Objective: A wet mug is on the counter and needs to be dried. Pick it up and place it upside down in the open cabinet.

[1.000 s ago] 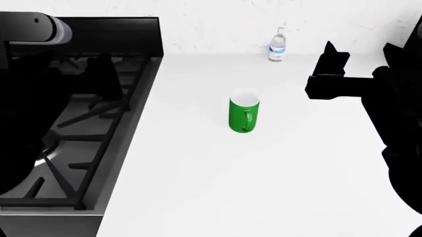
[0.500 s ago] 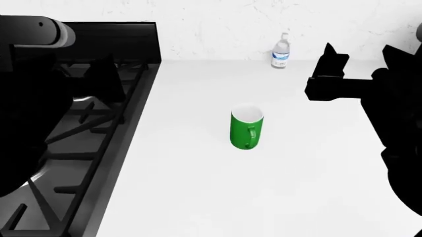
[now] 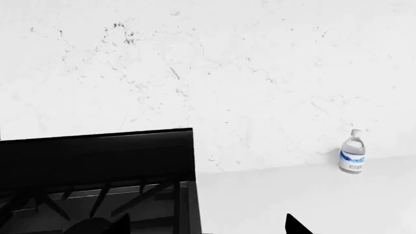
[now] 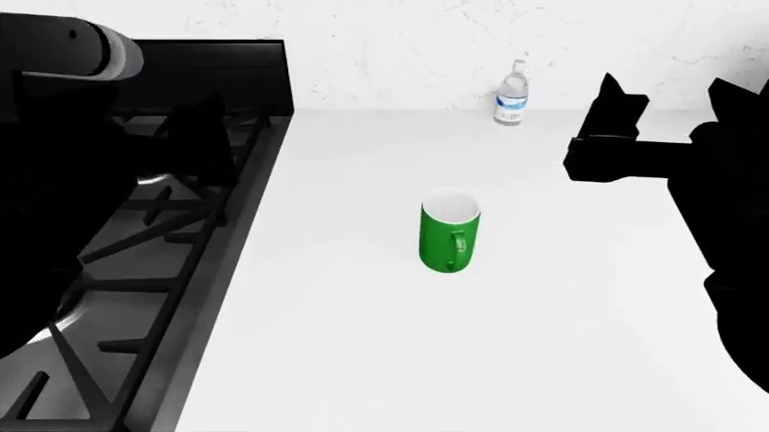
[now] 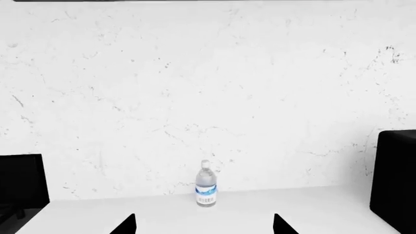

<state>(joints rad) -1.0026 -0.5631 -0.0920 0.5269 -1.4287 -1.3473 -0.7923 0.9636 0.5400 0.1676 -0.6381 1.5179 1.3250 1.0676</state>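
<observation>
- The mug [image 4: 451, 234] stands upright on the counter [image 4: 360, 360], mouth up, handle toward the robot, well apart from both arms.
- The right gripper [image 4: 667, 103] hovers to the mug's right, fingers spread and empty; it should probably come in level from that side, clear of the handle.
- The left gripper [image 3: 204, 225] is over the stove [image 4: 180, 225], fingertips apart.
- The water bottle [image 4: 513, 94] stands by the wall.
</observation>
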